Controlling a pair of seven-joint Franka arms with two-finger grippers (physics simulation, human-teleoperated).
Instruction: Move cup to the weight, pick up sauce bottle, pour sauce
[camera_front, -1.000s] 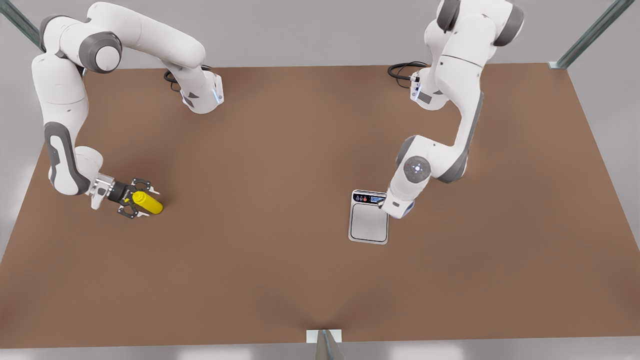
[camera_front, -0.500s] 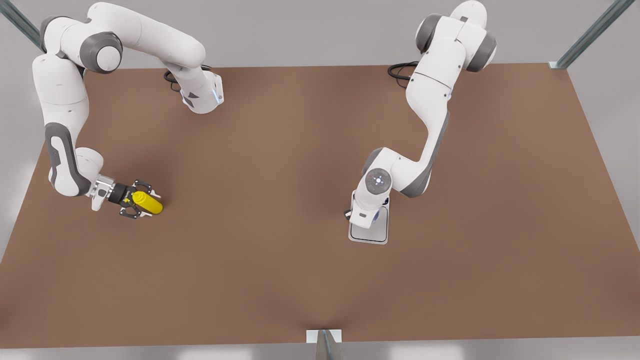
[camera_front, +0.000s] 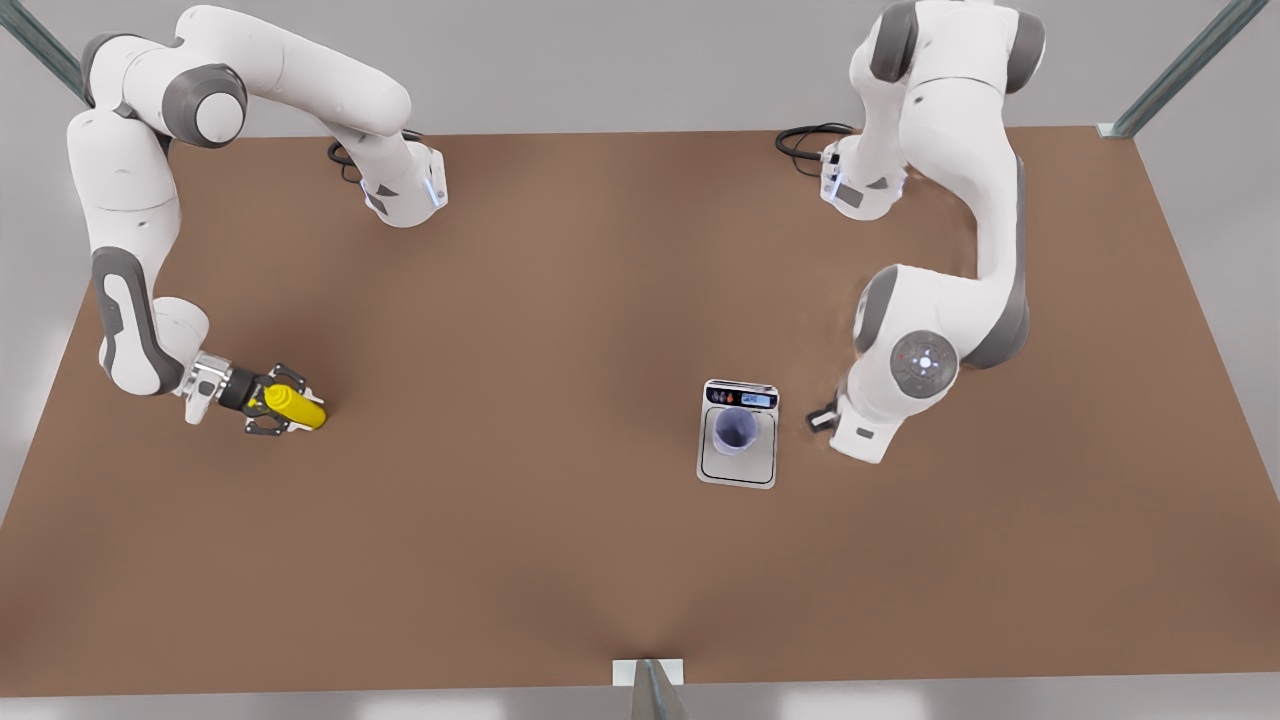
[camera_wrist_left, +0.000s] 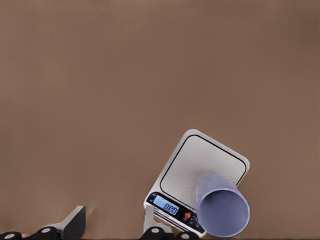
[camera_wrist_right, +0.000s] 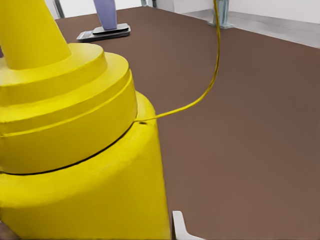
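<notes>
The cup (camera_front: 735, 431) now stands on the kitchen scale (camera_front: 739, 470); the left gripper (camera_front: 822, 418), emptied and apparently parted, has withdrawn beside it; the right gripper (camera_front: 268, 412) brackets the standing sauce bottle (camera_front: 293, 405), grip uncertain; pickup follows.

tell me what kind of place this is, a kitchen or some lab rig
Most likely a simulated robot test bench, not a kitchen: a bare brown table with metal frame posts, two white arms bolted on, and just a scale, cup and yellow sauce bottle.

The cup (camera_front: 735, 431) stands upright on the weight (camera_front: 738, 466); the right gripper (camera_front: 283, 411) has its jaws around the standing sauce bottle (camera_front: 295, 407) on the counter (camera_front: 560, 560).
</notes>
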